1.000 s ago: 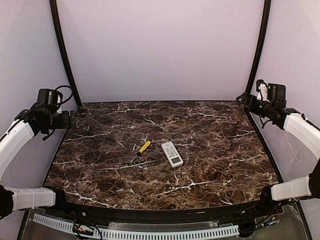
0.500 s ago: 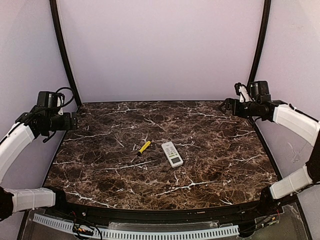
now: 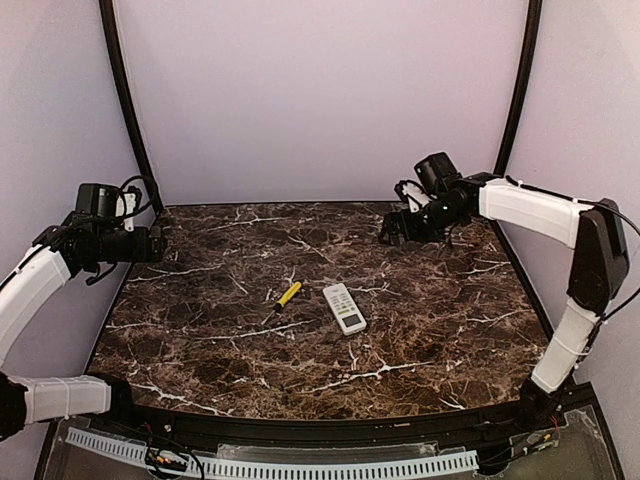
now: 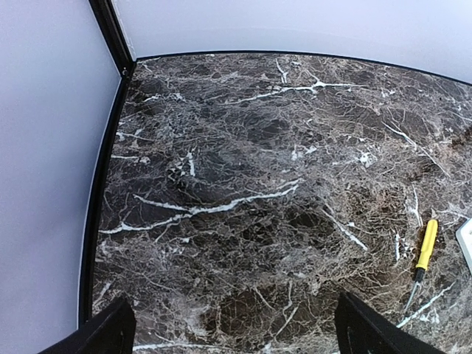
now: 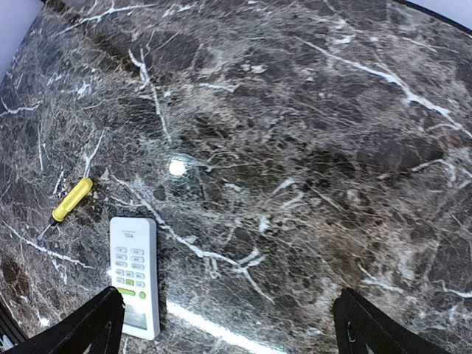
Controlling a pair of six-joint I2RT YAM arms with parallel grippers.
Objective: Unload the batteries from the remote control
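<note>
Right wrist view: remote control (image 5: 133, 274) well apart below wide-open, empty right tool (image 5: 232, 332); left tool (image 4: 236, 335) likewise wide, empty.

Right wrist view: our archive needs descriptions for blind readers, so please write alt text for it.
A white remote control lies face up, buttons showing, on a dark marble table, a yellow-handled tool near it, not touching. The right end effector hovers open above, black fingertips at the bottom corners.
</note>
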